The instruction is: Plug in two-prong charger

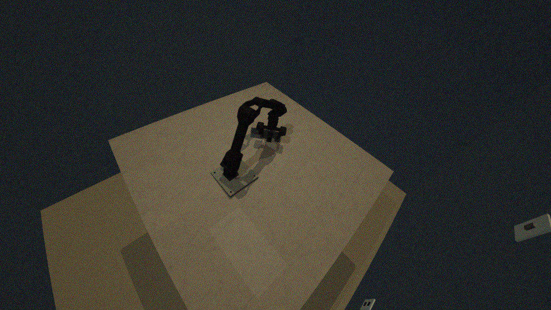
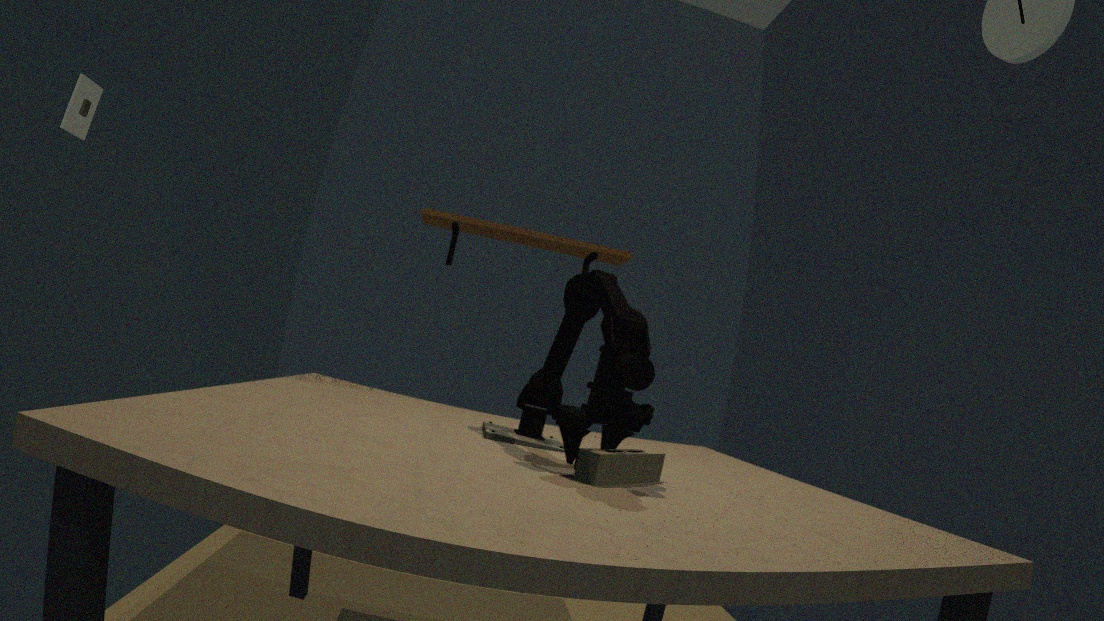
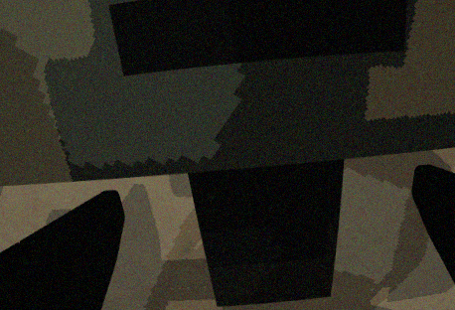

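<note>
Gripper stands wide open, gripping nothing, above a pale table. In the wrist view, its fingers flank a dark block, apparently the charger, at nine and three o'clock, apart from it. The block sits at six o'clock from the gray power strip's black slot; prongs are hidden, insertion unclear.
</note>
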